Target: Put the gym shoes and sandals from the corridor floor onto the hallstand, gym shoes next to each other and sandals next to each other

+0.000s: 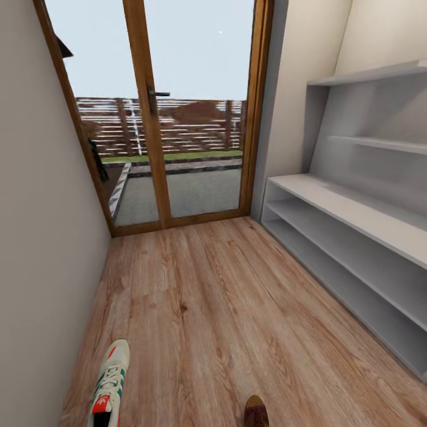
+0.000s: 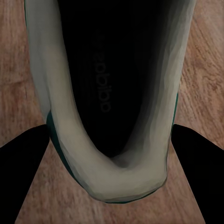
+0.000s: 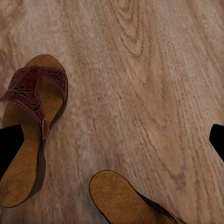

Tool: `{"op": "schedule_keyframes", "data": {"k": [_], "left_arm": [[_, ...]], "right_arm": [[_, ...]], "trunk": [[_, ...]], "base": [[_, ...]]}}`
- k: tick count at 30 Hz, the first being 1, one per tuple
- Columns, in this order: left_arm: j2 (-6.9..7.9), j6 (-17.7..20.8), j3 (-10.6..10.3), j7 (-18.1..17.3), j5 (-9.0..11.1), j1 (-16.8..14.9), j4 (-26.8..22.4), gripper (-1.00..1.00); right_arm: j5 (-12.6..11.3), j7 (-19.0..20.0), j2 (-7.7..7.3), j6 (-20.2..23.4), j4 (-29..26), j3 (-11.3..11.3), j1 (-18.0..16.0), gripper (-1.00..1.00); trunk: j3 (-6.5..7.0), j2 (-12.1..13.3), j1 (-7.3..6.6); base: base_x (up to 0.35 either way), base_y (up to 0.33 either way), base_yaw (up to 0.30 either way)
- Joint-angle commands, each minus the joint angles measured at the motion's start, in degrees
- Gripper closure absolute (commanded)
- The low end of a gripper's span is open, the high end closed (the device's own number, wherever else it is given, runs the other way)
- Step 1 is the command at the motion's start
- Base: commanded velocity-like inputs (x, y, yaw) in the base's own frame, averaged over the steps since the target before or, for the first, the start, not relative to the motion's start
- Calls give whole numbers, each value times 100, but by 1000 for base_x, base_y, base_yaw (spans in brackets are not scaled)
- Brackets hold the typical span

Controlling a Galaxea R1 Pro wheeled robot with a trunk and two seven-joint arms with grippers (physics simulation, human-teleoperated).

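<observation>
Below my left claw, one gym shoe (image 2: 112,93) shows its dark opening and pale collar. The white, green-striped shoe (image 1: 110,382) lies on the corridor floor (image 1: 201,308) near the left wall. Two brown sandals (image 3: 32,126) (image 3: 126,198) lie apart, footbeds up. The grey hallstand (image 1: 356,237) lines the right wall.

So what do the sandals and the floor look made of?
The sandals: dark reddish-brown strap with cut-out pattern, probably leather; matte tan footbed, maybe cork or suede. The floor: light brown planks with visible grain and seams, wood or laminate, low sheen.
</observation>
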Motion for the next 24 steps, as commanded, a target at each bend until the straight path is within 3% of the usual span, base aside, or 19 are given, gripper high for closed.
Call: {"op": "schedule_keyframes", "data": {"k": [1, 24], "left_arm": [[0, -12, 52, -38, -23, -4, 5, 100], [-1, -12, 52, -38, -20, -4, 5, 100]], "right_arm": [[51, 8, 3, -18, 3, -33, -3, -100], [56, 6, 3, -18, 3, -33, -3, -100]], "trunk": [[-5, -2, -1], [-5, -2, -1]], "base": [[1, 50, 0], [0, 11, 0]]}}
